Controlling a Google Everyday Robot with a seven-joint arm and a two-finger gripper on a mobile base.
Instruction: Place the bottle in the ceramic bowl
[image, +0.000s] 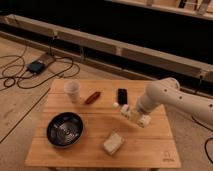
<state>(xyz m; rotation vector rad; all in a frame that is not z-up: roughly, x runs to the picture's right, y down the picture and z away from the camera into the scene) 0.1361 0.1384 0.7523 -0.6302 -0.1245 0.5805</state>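
The ceramic bowl (65, 130) is dark and glossy with rings inside. It sits at the front left of the wooden table (150, 150). My gripper (134, 115) hangs over the right middle of the table at the end of the white arm (165, 96). It is shut on the bottle (123, 108), a small clear one whose white cap points left toward the black device. The bottle is held well above the tabletop, well to the right of the bowl and a little farther back.
A white cup (72, 91) stands at the back left. A red oblong item (92, 97) and a black flat device (122, 96) lie at the back middle. A beige block (114, 143) lies near the front, right of the bowl. Cables lie on the floor to the left.
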